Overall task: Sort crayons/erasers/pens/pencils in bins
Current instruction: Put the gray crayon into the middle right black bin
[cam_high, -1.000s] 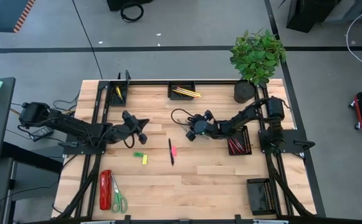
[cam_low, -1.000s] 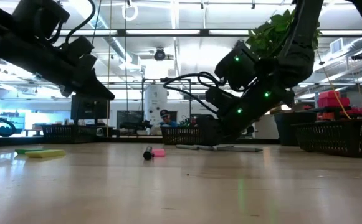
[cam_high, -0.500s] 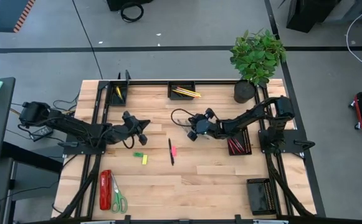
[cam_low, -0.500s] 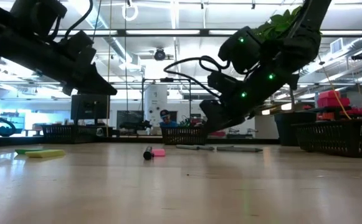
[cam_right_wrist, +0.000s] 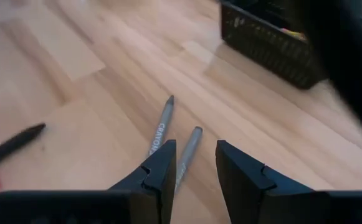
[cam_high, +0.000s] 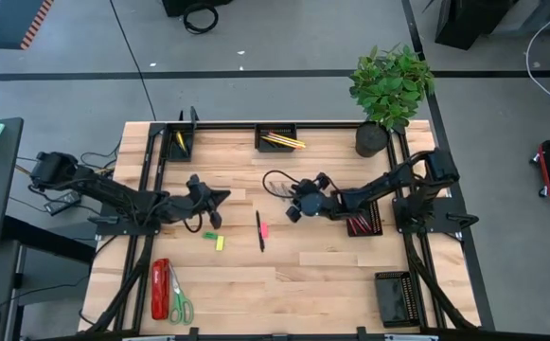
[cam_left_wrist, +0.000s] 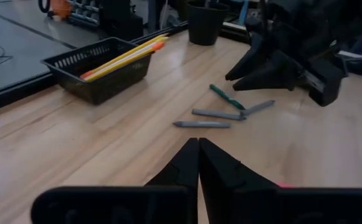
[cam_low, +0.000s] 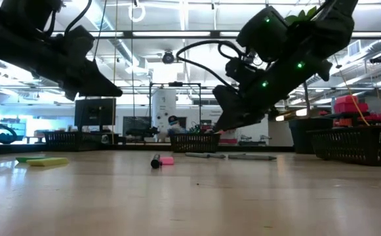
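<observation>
My right gripper point(cam_right_wrist: 196, 155) hangs open over the middle of the table point(cam_high: 293, 208), with nothing between its fingers. Below it on the wood lie grey crayons point(cam_right_wrist: 161, 127) point(cam_right_wrist: 189, 149). The left wrist view shows several crayons there, a green one point(cam_left_wrist: 226, 98) among them. My left gripper point(cam_left_wrist: 198, 149) is shut, holds nothing and hovers left of centre point(cam_high: 223, 196). A black pen point(cam_high: 259, 230) and a pink eraser point(cam_high: 264, 229) lie between the arms. A yellow eraser point(cam_high: 221, 242) and a green one point(cam_high: 210, 235) lie nearer the left arm. One bin point(cam_high: 279, 139) at the far edge holds yellow pencils.
A bin point(cam_high: 363, 216) with red crayons sits by the right arm, another bin point(cam_high: 395, 296) at the near right, and one point(cam_high: 182, 142) at the far left. A red stapler point(cam_high: 160, 289) and green scissors point(cam_high: 178, 298) lie near left. A potted plant point(cam_high: 391, 90) stands far right.
My right gripper has risen from just above the table by the grey crayons to well clear of them, its finger gap unchanged. The crayons stay where they lay.
</observation>
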You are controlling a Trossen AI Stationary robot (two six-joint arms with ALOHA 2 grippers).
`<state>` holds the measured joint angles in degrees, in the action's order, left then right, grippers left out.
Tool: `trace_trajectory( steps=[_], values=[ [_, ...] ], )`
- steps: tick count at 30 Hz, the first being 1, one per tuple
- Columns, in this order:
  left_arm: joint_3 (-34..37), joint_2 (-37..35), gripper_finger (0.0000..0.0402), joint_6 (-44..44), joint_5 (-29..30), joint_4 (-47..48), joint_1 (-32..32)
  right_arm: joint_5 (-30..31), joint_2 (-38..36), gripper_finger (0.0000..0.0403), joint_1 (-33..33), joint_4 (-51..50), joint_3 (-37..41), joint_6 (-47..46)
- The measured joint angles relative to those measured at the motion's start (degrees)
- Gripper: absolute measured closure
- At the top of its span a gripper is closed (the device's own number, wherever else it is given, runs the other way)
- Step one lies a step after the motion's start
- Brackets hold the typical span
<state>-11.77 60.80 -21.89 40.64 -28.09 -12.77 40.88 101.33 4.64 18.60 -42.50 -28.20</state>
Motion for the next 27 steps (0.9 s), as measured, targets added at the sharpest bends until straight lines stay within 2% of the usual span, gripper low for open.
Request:
trace_trajectory(
  steps=[3, 12, 22, 27],
  values=[
    [0.0, 0.0, 0.0387, 0.0, 0.0, -0.8, -0.8, 3.1, 1.4, 0.0283, 1.2, 1.9, 0.0, -3.0],
    [0.0, 0.0, 0.0378, 0.0, 0.0, -1.3, -3.0, 3.5, 10.6, 0.0283, 2.3, 12.3, -0.4, -1.1],
    [0.0, 0.0, 0.0384, 0.5, 0.0, -1.2, -3.0, 4.5, 17.4, 0.0284, 0.3, 13.8, -2.6, -2.1],
    [0.0, 0.0, 0.0378, 0.2, 0.0, -0.2, -3.4, 2.4, 17.8, 0.0312, -0.4, 13.0, -2.7, -2.6]
  ],
)
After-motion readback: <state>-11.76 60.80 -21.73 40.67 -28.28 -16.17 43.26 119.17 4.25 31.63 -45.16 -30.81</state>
